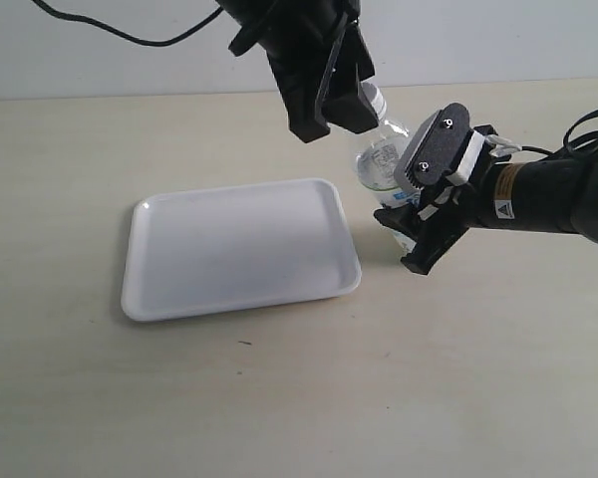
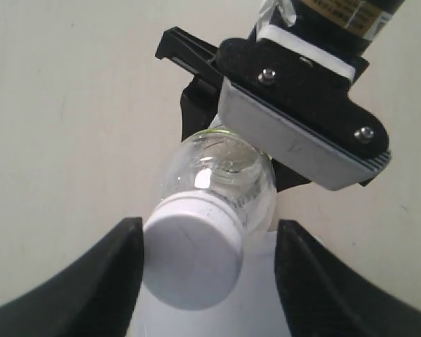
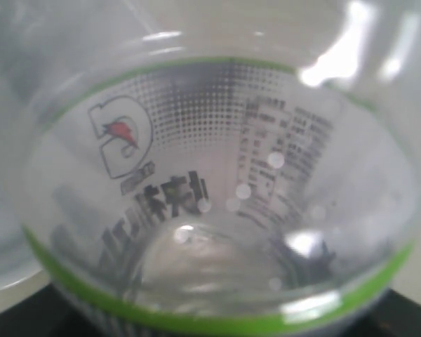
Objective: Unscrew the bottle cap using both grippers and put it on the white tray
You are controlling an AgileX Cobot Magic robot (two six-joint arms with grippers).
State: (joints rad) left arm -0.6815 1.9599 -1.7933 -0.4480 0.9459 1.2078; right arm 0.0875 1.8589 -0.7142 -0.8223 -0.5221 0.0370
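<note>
My left pincer [image 2: 207, 281] hangs straight over the bottle cap [image 2: 193, 258], its two black fingers [image 2: 91, 288] spread to either side of the cap. One finger is just beside the rim and the other stands a little further off. Neither is pressing yet, as far as I can tell. The bottle [image 1: 381, 157] stands close to upright, leaning slightly, so its long axis runs up into my left palm and the cap's flat top faces that wrist camera. The cap is on the neck, not yet unscrewed.

My right pincer [image 1: 417, 204] is lower down and appears to pinch the bottle's body from the side, its grey plate against the clear wall. The left pincer is the nearer one to the cap. To my judgement, the next move needs it to close squarely on the cap.

The white tray [image 1: 229, 249] lies on the table just beside the bottle, on my left arm's side.

Through the bottle I see the label [image 3: 196, 175]: an outlined D-like logo with a red mark, large dark characters too blurred to read, a block of small print and a green band. A warning triangle [image 1: 501, 209] sits on my right wrist.
</note>
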